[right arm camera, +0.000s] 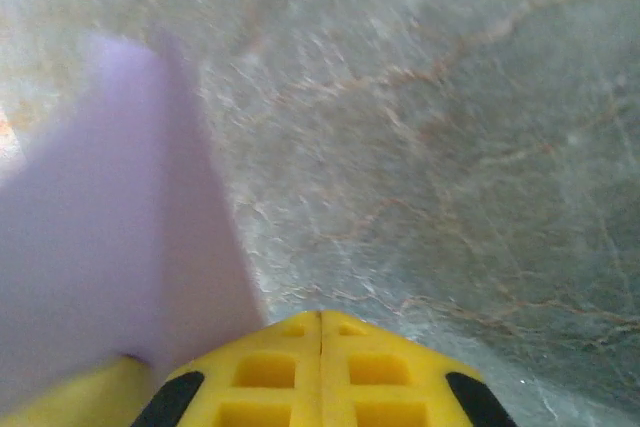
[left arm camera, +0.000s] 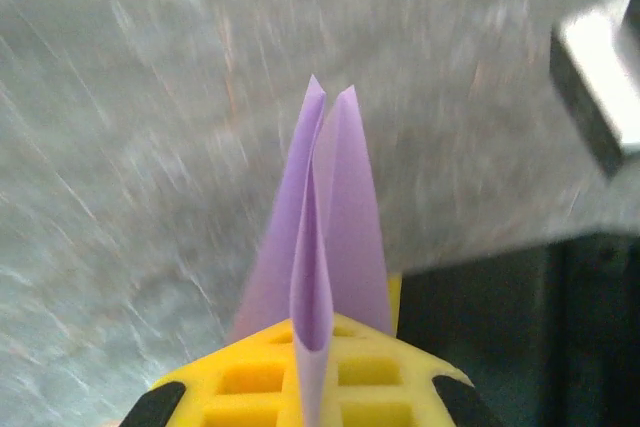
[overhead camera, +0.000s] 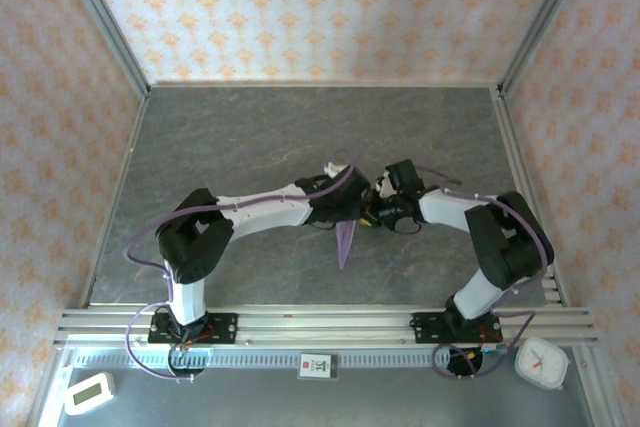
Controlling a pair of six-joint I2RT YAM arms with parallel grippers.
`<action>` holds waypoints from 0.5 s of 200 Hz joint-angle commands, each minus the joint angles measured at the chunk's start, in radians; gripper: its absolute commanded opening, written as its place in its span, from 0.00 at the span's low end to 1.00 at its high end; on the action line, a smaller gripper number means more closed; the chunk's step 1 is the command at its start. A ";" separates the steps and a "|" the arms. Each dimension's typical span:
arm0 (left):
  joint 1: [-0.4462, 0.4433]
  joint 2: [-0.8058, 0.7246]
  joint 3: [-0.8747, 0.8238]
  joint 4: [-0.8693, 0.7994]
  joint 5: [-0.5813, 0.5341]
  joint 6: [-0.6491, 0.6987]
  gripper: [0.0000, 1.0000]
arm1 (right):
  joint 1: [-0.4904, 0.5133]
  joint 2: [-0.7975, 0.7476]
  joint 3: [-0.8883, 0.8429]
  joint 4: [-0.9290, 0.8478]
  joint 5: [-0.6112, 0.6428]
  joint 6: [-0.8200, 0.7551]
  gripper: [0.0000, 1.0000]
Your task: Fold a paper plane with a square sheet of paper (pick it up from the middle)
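The paper plane (overhead camera: 346, 240) is found at the middle of the grey table (overhead camera: 250, 137), with its point turned to the near side. It is clamped between the yellow fingers (left arm camera: 265, 344) of the left gripper (left arm camera: 312, 357). The right gripper (right arm camera: 320, 347) is closed with nothing between its fingers, and the plane is just to its left.

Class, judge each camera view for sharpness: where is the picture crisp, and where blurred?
Top view: crisp and evenly lit, table and paper plane sharp. Left wrist view: paper plane fairly sharp, table behind streaked with blur. Right wrist view: paper plane at left soft, out of focus; table veins clearer.
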 commanded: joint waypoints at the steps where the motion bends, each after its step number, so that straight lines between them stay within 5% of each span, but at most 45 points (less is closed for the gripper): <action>1: 0.042 0.072 0.122 -0.189 -0.173 0.073 0.00 | -0.003 -0.048 0.014 -0.013 0.045 -0.015 0.18; 58: 0.071 0.230 0.286 -0.303 -0.186 0.162 0.00 | -0.002 -0.066 -0.028 0.040 0.038 0.009 0.40; 100: 0.069 0.259 0.297 -0.313 -0.167 0.181 0.03 | -0.005 -0.045 -0.050 0.065 0.037 0.017 0.42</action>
